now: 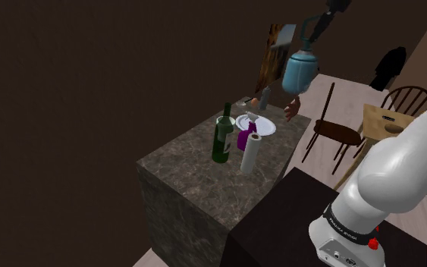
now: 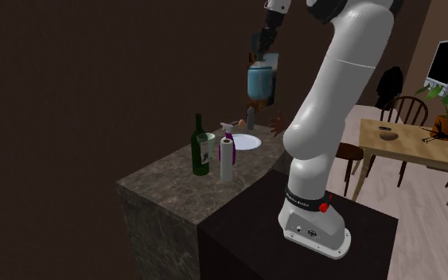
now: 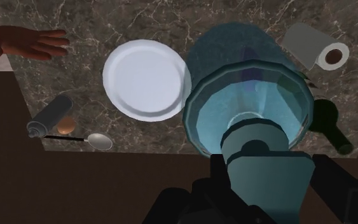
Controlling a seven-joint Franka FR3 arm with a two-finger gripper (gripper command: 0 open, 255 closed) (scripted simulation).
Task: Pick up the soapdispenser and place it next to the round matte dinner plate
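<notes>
Shoulder view first: I've got the white arm point(image 1: 401, 163) rising from its stand and reaching to the top of the frame, where the black pincer point(image 1: 315, 30) is clamped on the pump end of a blue soap dispenser point(image 1: 298, 70). The dispenser hangs in the air, high above the far end of the marble-topped desk point(image 1: 189, 178). Down on the desk I see a green wine bottle point(image 1: 221, 138), a paper towel roll point(image 1: 249, 152) standing just beside it, a purple spray bottle point(image 1: 243, 136) and, behind them, the round white plate point(image 1: 259, 125). A wooden chair point(image 1: 333, 125) stands on the floor past the desk.

Second exterior view now: the pincer point(image 2: 263, 40) points down with the dispenser point(image 2: 259, 80) hanging under it, well clear of the desk point(image 2: 166, 179). The plate point(image 2: 246, 142) lies below it, behind the wine bottle point(image 2: 200, 148) and the paper towel roll point(image 2: 227, 159).

Wrist view: the dispenser point(image 3: 250, 102) sits right under the camera, its pump head wedged between the fingers of the pincer point(image 3: 263, 184), which close on it from both sides. Beneath, the plate point(image 3: 147, 79) lies on the marble point(image 3: 234, 19), partly overlapped by the dispenser's body. The paper towel roll point(image 3: 317, 51) sits on the dispenser's other side. A spoon point(image 3: 91, 140) and a hand-shaped object point(image 3: 25, 43) lie beyond the plate.
</notes>
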